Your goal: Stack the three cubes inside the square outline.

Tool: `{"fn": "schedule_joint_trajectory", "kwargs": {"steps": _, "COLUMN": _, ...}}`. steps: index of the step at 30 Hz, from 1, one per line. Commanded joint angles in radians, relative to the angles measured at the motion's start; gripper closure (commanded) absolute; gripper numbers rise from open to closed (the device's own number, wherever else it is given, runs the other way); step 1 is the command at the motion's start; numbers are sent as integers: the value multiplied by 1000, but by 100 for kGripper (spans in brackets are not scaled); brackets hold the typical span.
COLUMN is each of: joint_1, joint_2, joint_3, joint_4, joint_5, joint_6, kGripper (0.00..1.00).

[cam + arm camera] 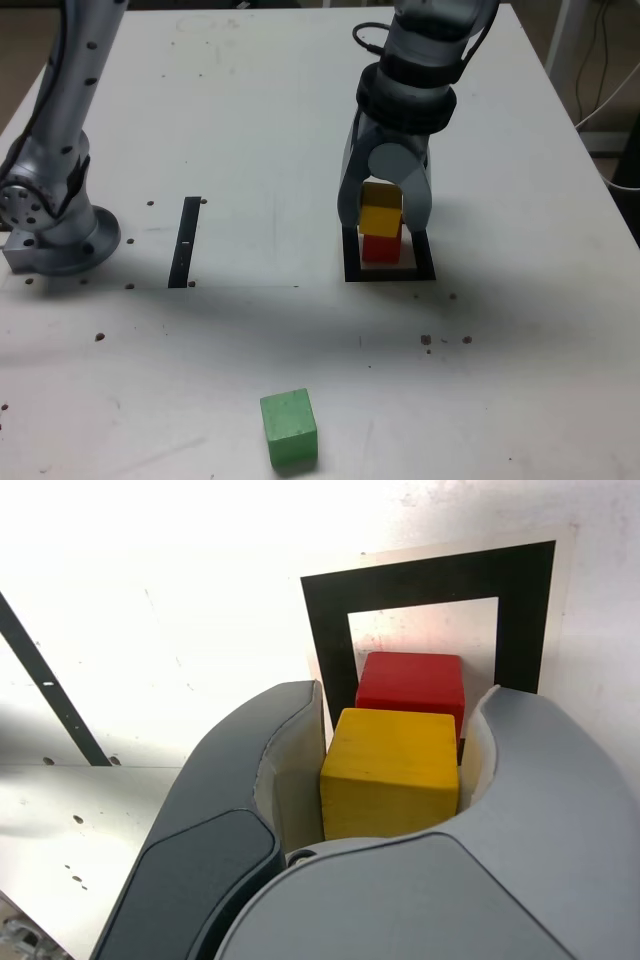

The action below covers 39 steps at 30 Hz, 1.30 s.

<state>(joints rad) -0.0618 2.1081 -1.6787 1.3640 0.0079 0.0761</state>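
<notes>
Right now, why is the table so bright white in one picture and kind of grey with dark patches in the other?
In the wrist view, glare washes out the table, though the yellow cube stays sharp. In the exterior view, the light is softer, and the arm casts a wide grey shadow ahead of the square outline.

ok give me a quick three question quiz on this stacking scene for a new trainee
1. True or false: the yellow cube sits on top of the red cube.
2. Which cube is still outside the square outline? A) red B) green C) yellow
3. Fill in: in the exterior view, the thin black strip lies to the ______ of the outline.

Key
1. True. The yellow cube rests on the red one inside the outline, with the jaws of the gripper on either side of it.
2. B. The green cube lies alone near the table's front edge.
3. Left.
</notes>
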Motion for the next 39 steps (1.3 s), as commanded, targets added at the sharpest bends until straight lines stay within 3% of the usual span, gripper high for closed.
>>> {"fn": "schedule_joint_trajectory", "kwargs": {"steps": 1, "joint_1": 0, "joint_2": 5, "joint_3": 2, "joint_4": -2, "joint_5": -2, "joint_6": 3, "kGripper": 7}}
{"fn": "schedule_joint_trajectory", "kwargs": {"steps": 14, "joint_1": 0, "joint_2": -21, "joint_3": 8, "joint_4": 1, "joint_5": -7, "joint_6": 7, "kGripper": 3}}
{"fn": "schedule_joint_trajectory", "kwargs": {"steps": 28, "joint_1": -12, "joint_2": -187, "joint_3": 55, "joint_4": 41, "joint_5": 18, "joint_6": -5, "kGripper": 1}}
{"fn": "schedule_joint_trajectory", "kwargs": {"steps": 39, "joint_1": -17, "joint_2": -228, "joint_3": 87, "joint_4": 45, "joint_5": 21, "joint_6": -6, "kGripper": 1}}
